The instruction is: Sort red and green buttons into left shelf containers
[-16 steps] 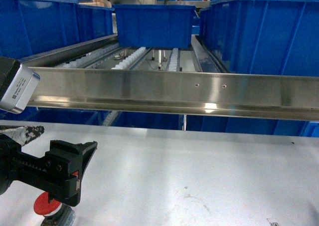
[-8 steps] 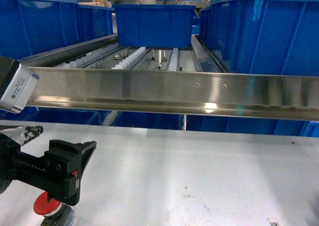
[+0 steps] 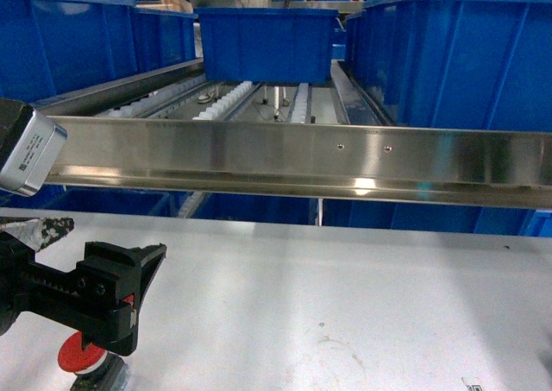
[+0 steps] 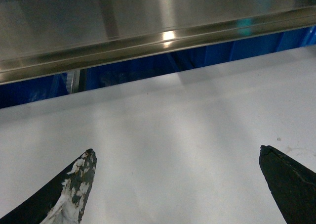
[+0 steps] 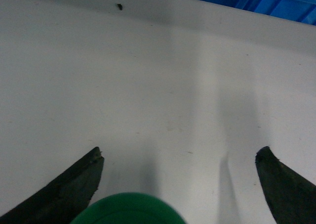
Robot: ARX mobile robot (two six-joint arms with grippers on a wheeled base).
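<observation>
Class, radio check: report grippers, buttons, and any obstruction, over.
Left gripper open, empty, above table. Right gripper open, green button between its fingers, not clamped. Red button on table under left arm. Steel shelf rail crosses in front of blue bins.

left hand [image 3: 95, 300]: black, blocky | fingertip [image 4: 79, 184]: white-flecked | right hand [image 5: 180, 184]: dark, pointed

Place: an industrial sorting or warehouse station.
Far side: rows of blue plastic bins [image 3: 267, 41] are sitting on a flow rack with white rollers [image 3: 226, 100].
Middle: a steel rail [image 3: 302, 160] is running left to right.
Near side: a white worktable [image 3: 345, 296] is lying below.
</observation>
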